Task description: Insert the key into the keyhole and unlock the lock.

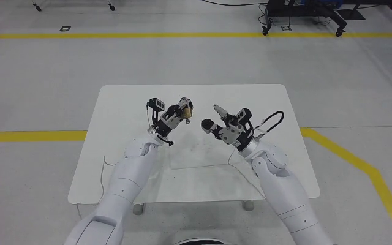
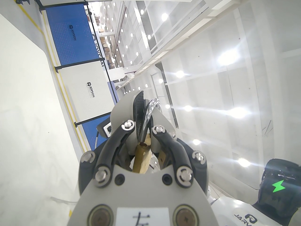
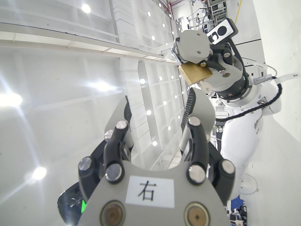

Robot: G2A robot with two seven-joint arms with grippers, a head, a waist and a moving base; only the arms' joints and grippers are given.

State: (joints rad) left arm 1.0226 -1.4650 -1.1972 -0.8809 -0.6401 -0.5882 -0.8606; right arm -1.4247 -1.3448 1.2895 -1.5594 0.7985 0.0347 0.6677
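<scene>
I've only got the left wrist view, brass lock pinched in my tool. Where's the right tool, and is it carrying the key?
Observer: The right tool is open and empty.
Operator: Then where's the key?
Observer: A pale round piece sticks out beneath the lock, likely the key's head seated in the keyhole.
Operator: How do the two tools sit?
Observer: The top view shows the left tool and right tool facing each other above the white table, apart.

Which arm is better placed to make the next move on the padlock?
Right. The right claw is open, empty and facing the padlock, which the left claw is shut on.
</scene>
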